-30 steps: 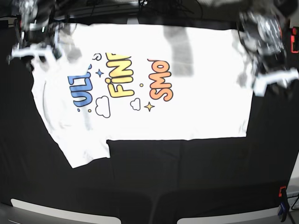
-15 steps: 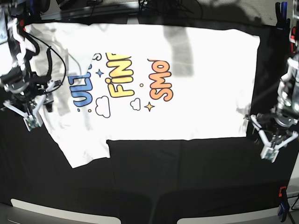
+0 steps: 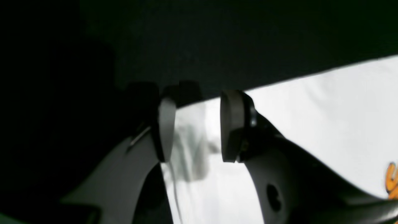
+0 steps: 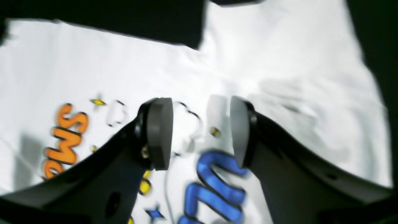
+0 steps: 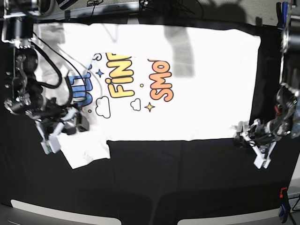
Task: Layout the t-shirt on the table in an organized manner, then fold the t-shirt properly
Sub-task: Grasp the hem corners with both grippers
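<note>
The large white short-sleeved t-shirt (image 5: 187, 93) lies spread flat, print side up, on the far half of the wide table covered in black cloth (image 5: 178, 183). Its printed lettering runs sideways in the base view: blue letters that seem to read "UL" at the left, yellow "FIN" in the middle, and orange "SMO" to the right, each cut short or partly hidden. Small outlined clouds and four-pointed stars sit among the words. One sleeve (image 5: 86, 152) juts toward the near left.

The right gripper (image 4: 200, 133), at the left of the base view, hangs over the printed chest near the blue letters, its two grey pads (image 4: 160, 133) parted with nothing between them; cloth shows through the gap. Its black cables cross the shirt's left part and hide some of the blue lettering.

The left gripper (image 3: 197, 127), at the right of the base view, sits at the shirt's near right corner, at the hem. Its pads (image 3: 230, 124) also stand apart, unclenched, with white cloth and black table visible between them.

A blue-and-red clamp (image 5: 284, 201) sits at the table's near right edge, and a red-and-black clamp (image 5: 280, 11) at the far right corner.
</note>
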Action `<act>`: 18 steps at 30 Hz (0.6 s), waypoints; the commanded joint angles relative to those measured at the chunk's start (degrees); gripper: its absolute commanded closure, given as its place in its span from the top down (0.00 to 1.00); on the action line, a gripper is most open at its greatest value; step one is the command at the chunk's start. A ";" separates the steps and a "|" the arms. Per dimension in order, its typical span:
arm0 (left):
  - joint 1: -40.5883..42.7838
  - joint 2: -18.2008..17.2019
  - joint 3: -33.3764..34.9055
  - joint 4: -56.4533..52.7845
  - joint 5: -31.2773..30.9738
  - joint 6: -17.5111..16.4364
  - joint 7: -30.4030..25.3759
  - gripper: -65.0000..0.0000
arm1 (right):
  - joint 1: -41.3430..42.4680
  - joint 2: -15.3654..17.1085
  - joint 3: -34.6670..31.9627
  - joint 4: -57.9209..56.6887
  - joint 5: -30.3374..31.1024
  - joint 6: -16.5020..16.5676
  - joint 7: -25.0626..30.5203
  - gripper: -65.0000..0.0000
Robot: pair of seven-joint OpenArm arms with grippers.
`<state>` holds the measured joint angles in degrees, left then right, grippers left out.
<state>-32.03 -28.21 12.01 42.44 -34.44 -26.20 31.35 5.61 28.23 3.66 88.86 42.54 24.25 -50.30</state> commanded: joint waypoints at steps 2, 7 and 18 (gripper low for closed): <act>-3.23 -0.85 -0.42 -2.36 0.63 -0.37 -2.58 0.33 | 2.67 -0.35 0.50 -0.74 3.19 2.16 -0.96 0.45; -4.48 -2.86 -0.42 -5.14 2.12 -0.39 -2.58 0.33 | 5.84 -1.42 0.50 -4.37 9.64 5.27 -5.97 0.45; -4.15 -6.38 -0.39 -5.81 -8.81 -7.30 4.81 0.33 | 7.69 -1.86 0.90 -5.64 28.11 15.75 -17.88 0.45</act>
<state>-34.50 -33.87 11.92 36.03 -42.28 -32.88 36.67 11.92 25.61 3.95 82.37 69.04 39.29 -68.88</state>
